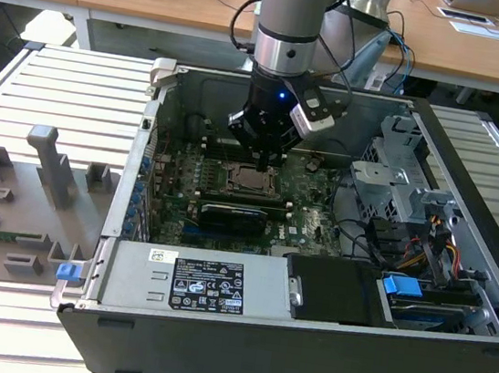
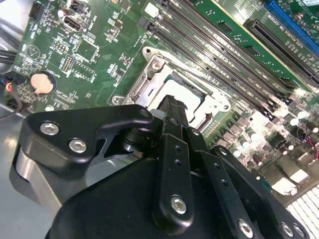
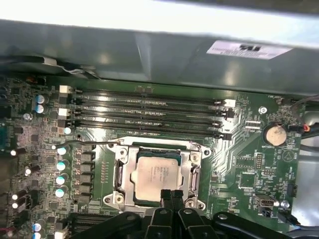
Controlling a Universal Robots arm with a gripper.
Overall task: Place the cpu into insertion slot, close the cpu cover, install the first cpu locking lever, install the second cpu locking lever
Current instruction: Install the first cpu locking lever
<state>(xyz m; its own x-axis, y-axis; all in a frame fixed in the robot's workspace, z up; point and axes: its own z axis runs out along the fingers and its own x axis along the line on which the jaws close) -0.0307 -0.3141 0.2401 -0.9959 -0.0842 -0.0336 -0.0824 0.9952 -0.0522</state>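
I log my gripper (image 3: 172, 195), closed tight on nothing, likely for pushing, at the cpu cover (image 3: 192, 172) lying over the seated cpu (image 3: 157, 174).

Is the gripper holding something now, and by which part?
No, it is holding nothing. The gripper is at the edge of the cpu cover, beside the seated cpu.

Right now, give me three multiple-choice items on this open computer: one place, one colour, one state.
1. Where is the flat silver-grey square cpu? A in the dark-framed square insertion slot; B outside the case; C on a desk.
2. What colour is the circuit board? A blue; B green; C red.
3. How is the thin silver metal cpu cover? A upright; B removed; C flat around the cpu.
A: the chip sits in the socket. B: green shows all around. C: its frame borders the chip.
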